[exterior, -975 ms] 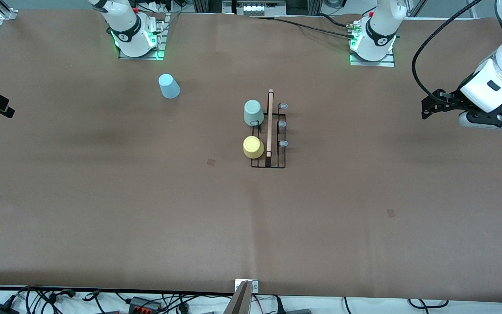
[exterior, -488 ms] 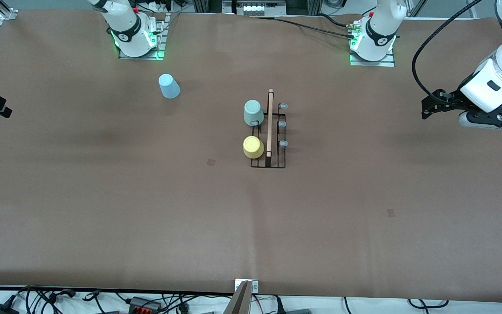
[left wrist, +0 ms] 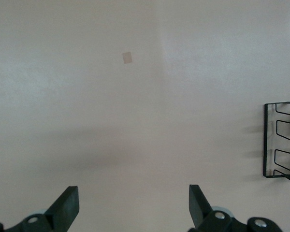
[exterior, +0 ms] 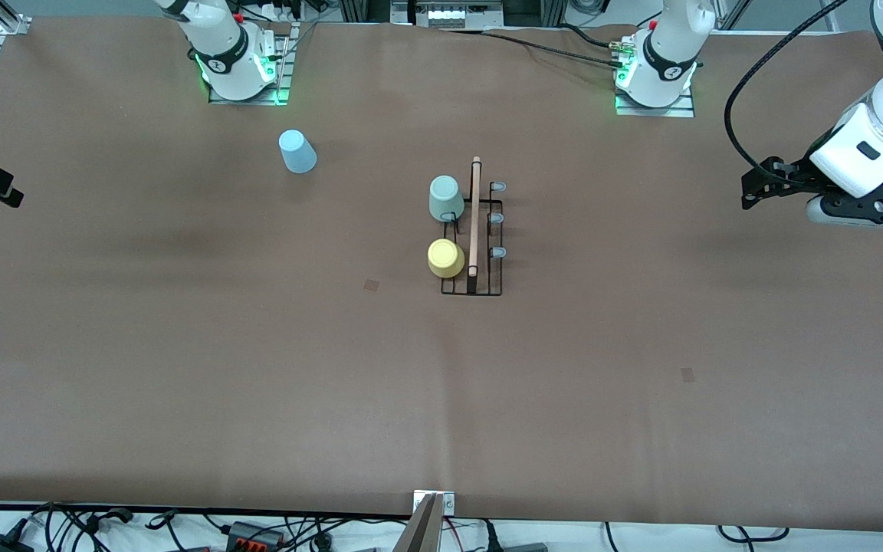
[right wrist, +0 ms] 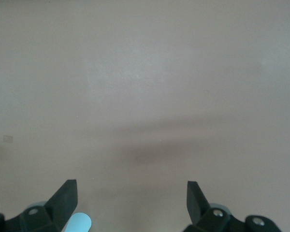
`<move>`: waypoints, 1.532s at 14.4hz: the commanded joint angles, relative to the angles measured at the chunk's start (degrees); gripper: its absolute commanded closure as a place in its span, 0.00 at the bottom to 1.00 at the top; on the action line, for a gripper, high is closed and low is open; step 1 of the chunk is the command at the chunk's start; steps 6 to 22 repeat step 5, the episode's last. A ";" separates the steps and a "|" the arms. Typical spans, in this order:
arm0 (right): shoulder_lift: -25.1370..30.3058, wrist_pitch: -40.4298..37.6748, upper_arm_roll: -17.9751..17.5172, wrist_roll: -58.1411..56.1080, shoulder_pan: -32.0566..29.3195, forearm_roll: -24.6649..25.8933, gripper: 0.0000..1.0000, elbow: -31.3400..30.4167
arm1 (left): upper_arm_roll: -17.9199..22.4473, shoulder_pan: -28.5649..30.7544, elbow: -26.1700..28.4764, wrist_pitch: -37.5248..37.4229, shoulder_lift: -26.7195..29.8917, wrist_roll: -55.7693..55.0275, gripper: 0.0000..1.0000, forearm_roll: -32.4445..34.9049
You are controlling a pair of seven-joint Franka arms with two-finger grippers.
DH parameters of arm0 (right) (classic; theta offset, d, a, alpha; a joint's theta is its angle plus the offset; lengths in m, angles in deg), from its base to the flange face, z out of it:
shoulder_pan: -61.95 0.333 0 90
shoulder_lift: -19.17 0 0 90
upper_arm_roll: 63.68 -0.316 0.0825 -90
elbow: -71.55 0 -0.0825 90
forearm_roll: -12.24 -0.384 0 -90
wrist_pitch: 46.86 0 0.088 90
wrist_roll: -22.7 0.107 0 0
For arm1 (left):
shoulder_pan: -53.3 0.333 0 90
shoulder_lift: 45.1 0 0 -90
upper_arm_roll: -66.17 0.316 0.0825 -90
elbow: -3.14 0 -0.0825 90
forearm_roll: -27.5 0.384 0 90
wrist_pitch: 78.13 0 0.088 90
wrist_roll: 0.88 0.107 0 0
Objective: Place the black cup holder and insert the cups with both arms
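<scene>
- Rack [exterior: 472, 230] mid-counter [exterior: 181, 345]; green cup [exterior: 445, 198] and yellow cup [exterior: 445, 258] on its pegs.
- Blue cup [exterior: 297, 152] near right arm's base.
- Left gripper [left wrist: 134, 208] spread wide, empty.
- Right gripper [right wrist: 130, 203] likewise.

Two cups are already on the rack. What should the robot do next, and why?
Probably the right claw should swing over toward the light blue cup. That cup stands alone near the right arm's base, while the green cup and yellow cup already sit on the black cup holder. Both claws are open and empty.
</scene>
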 commanded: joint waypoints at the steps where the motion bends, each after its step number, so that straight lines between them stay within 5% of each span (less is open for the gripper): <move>1: -0.10 -0.77 -0.54 -0.60 0.88 -0.85 0.00 0.39 | 0.07 -0.08 -1.41 -1.09 -0.50 0.48 0.00 -0.84; 22: -0.53 -0.77 -0.54 -0.42 1.23 -0.85 0.00 0.39 | 0.07 0.09 -1.41 -1.09 -0.50 0.65 0.00 -0.84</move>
